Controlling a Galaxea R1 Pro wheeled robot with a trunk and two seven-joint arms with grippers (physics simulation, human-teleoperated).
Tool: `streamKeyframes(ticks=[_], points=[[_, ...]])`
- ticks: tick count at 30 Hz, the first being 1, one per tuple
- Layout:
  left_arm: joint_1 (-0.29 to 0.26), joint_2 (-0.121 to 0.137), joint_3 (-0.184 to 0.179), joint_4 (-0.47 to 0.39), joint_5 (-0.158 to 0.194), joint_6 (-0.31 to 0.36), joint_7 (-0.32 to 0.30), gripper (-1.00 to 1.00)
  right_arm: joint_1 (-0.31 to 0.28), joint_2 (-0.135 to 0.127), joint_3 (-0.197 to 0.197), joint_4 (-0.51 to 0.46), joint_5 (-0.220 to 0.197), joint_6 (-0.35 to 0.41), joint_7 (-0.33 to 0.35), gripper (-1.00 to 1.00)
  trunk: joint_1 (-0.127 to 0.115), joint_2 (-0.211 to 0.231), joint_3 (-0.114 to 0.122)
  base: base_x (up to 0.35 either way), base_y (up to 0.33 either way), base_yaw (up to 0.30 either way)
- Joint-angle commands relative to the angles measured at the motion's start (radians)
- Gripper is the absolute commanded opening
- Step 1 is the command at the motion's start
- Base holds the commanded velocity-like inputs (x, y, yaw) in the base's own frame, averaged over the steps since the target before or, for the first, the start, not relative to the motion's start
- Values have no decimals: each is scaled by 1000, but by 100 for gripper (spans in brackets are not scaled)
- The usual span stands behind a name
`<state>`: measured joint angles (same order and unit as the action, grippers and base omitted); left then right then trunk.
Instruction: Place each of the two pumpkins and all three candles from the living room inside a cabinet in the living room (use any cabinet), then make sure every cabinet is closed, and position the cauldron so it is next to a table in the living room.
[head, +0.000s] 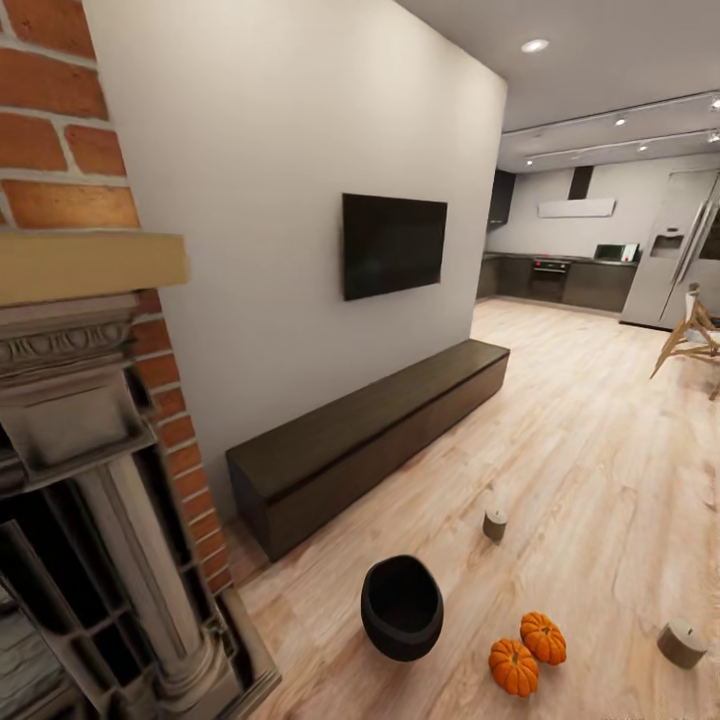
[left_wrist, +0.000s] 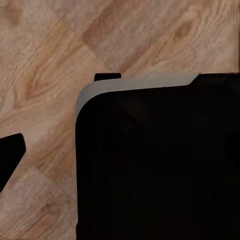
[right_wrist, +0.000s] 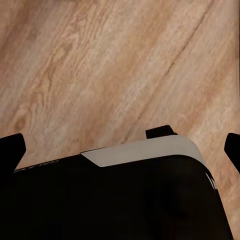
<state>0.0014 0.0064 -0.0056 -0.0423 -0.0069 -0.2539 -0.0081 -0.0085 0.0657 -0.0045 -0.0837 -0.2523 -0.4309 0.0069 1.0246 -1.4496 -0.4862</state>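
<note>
Head view, left to right: brick fireplace (head: 90, 420), then the cabinet (head: 370, 440), long and low against the wall under the TV (head: 393, 245), both fronts shut, long axis running away toward the kitchen. On the floor (head: 600, 450) in front: cauldron (head: 401, 606) nearest the fireplace, one candle (head: 494, 524) between cauldron and cabinet's far half, two pumpkins (head: 513, 667) (head: 543, 637) touching side by side, second candle (head: 682, 642) at far right. Third candle not spotted.

Left hand (left_wrist: 60, 115) and right hand (right_wrist: 122, 137) both point down at bare wood floor over dark robot body; fingertips just dark tabs at frame edges, can't tell open or closed, nothing held as far as seen.

Key relation: all items lie ahead of the robot and low, well apart from both hands. Pumpkins and right candle sit on the right side, so right arm likely nearer; cauldron more central-left.
</note>
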Motion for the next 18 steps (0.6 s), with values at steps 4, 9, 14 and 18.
streamKeyframes(ticks=[4,9,14,18], points=[[0,1,-2,-1,-1,-2,-1,100,-1,0,0,1,-3,-3,1,100,0,0,-5,241,-48,-221],[0,1,-2,-1,-1,-2,-1,100,-1,0,1,1,-2,-3,1,100,0,0,-7,243,-74,-82],[0,1,-2,-1,-1,-2,-1,100,-1,0,1,1,-1,-3,1,100,0,0,-8,246,-12,-11],[0,1,-2,-1,-1,-2,-1,100,-1,0,1,1,0,-3,1,100,0,0,-8,254,-1,-1]])
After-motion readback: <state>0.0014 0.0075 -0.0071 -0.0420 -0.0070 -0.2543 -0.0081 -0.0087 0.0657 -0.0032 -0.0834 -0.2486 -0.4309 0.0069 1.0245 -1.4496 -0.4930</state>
